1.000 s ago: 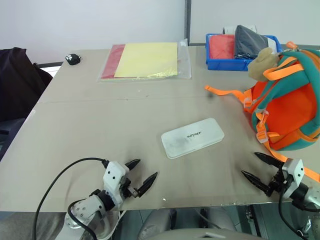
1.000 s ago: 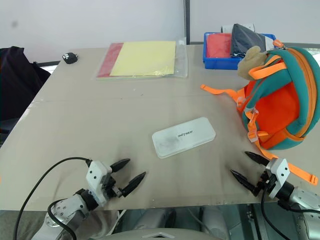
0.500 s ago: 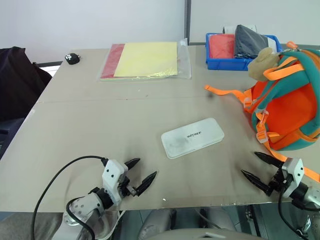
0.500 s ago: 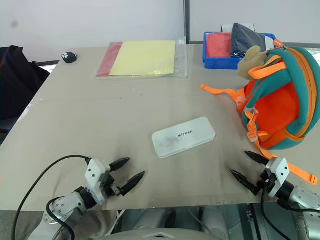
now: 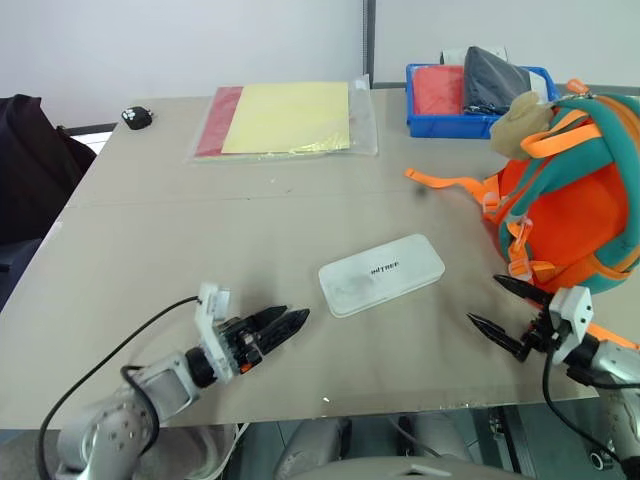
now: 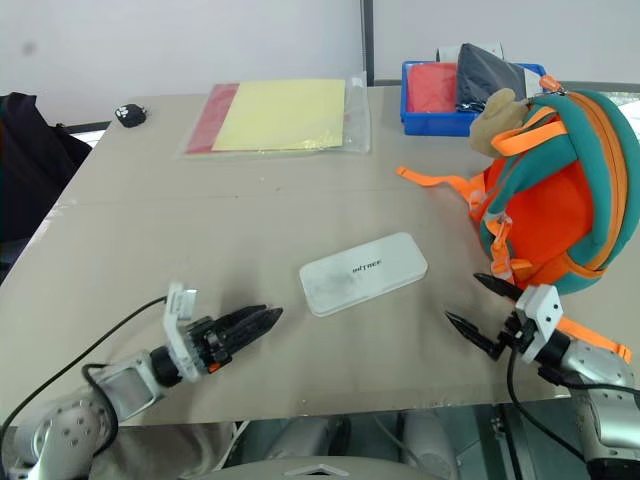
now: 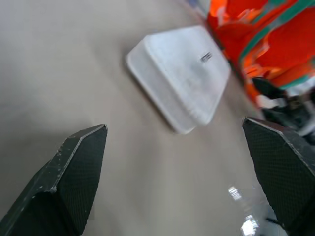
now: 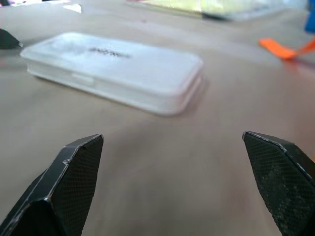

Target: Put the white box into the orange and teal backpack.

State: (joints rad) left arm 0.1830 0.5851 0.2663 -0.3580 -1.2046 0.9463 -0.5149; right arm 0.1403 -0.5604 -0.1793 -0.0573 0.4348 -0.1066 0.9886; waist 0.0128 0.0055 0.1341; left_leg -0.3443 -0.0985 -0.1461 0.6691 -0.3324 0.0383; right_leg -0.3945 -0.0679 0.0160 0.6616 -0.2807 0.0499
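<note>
White box [image 5: 381, 274] lies flat on the tan table [image 5: 200, 250], lid up, dark lettering facing me, roughly mid-table near my edge. Nothing touching it. My left gripper [image 5: 283, 324] sits low over the table to the left of the box, near it but apart, pointing at it; fingers spread wide with nothing between them, as the left wrist view shows, the box ahead of the gap. From the head views the two left tips look nearly stacked, so the gap is hard to read there. My right gripper [image 5: 503, 313] is to the right of the box, near the table's front edge, pointing left toward it, fingers wide apart and empty; the right wrist view has the box ahead between the tips, not in contact.

Backpack [image 5: 575, 190] stands at the right side of the table, orange with teal trim, well right of the box and just behind my right gripper. Tan plush charm [image 5: 520, 125] hangs at its top left. An orange strap [image 5: 448, 184] trails left from it across the table. Whether the zipper is open I can't tell from here.

Far side: blue bin [image 5: 480, 90] with red and dark grey things in it, behind the backpack. Clear sleeve with yellow and red sheets [image 5: 285, 120] lies flat at back centre. Small black object [image 5: 135, 117] at the back left corner.
</note>
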